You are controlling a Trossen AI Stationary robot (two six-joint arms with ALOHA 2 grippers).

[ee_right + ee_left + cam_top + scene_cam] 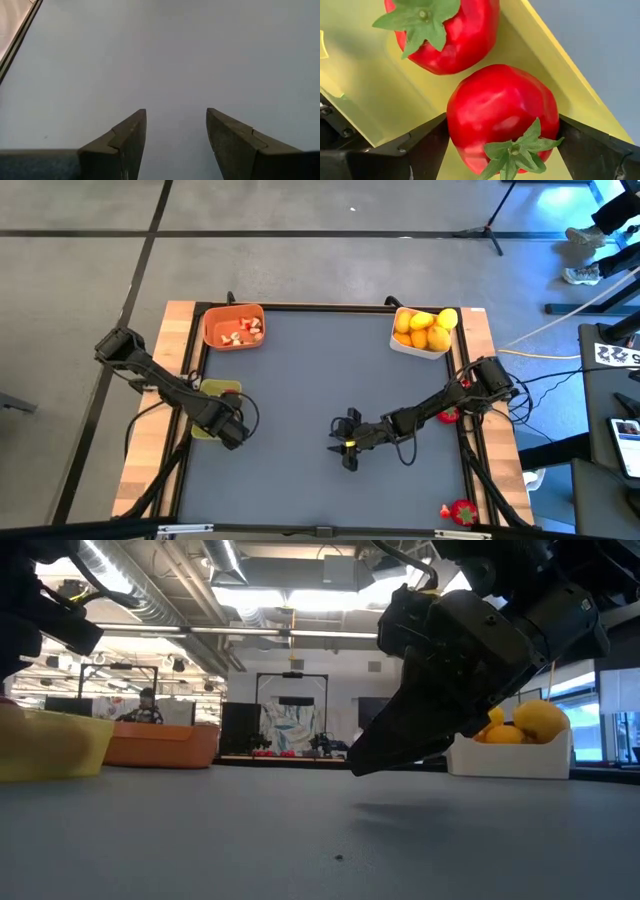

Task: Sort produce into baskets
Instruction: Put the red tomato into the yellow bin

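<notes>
Left gripper (502, 145): its dark, matte, wedge-shaped fingers (422, 150) flank a glossy red strawberry-like fruit (502, 117) with a crinkled green leafy top; whether the pads press it or stand just off it cannot be told. The fruit sits inside the translucent yellow-green basket (380, 95), a smooth-walled shallow bin, beside a second red fruit (452, 32) of the same kind. In the high view this basket (218, 388) lies at the table's left edge, largely hidden by the left arm.

Right gripper (175, 135): its angular dark fingers stand moderately apart and hold nothing, hovering over the bare, smooth grey table surface (165, 55) near mid-table (345, 442).

Orange basket (234, 326): rectangular, at the far left corner, holding tiny pale-and-red bits (243, 330).

White basket (420, 345): at the far right corner, heaped with round yellow and orange citrus fruits (424, 330).

Loose red fruits: one beneath the right arm (449, 416), one at the near right edge (462, 511).
</notes>
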